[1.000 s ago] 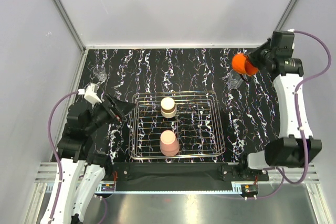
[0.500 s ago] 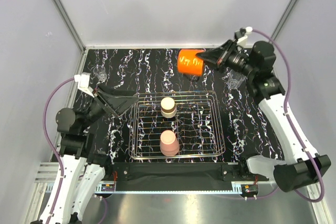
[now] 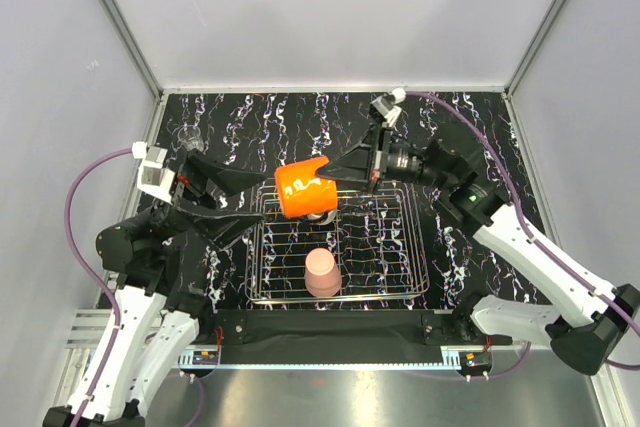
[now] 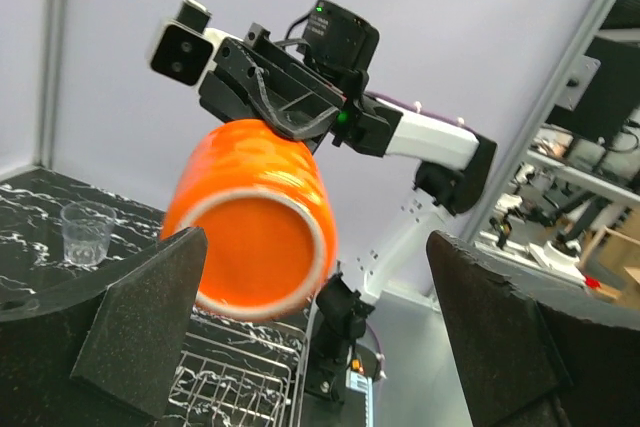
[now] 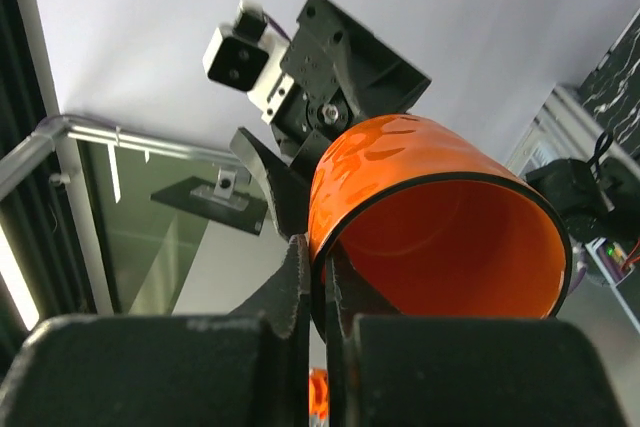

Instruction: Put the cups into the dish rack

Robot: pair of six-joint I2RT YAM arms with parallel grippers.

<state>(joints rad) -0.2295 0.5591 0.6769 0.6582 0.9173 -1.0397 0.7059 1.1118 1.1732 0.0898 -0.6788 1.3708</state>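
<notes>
Over the far-left part of the dish rack, the orange cup hangs in the air, tipped on its side. The right pincer is clenched on its rim. From overhead, the rack sits mid-table, toward the near edge. The pink tumbler stands upside down in the rack's near half. Left of the rack, the left pincer is released, spread wide with nothing in it, and aimed at the cup. A clear glass stands by the table's far-left corner.

The right wrist camera shows what the overhead view cannot. The cup's open mouth faces that camera, and the fingers pinch the cup's wall, one inside and one outside. The left wrist camera sees the cup's flat base instead, framed between its own parted fingers. It also shows a small glass upright on the table beyond the cup, which I cannot match to the overhead view.
</notes>
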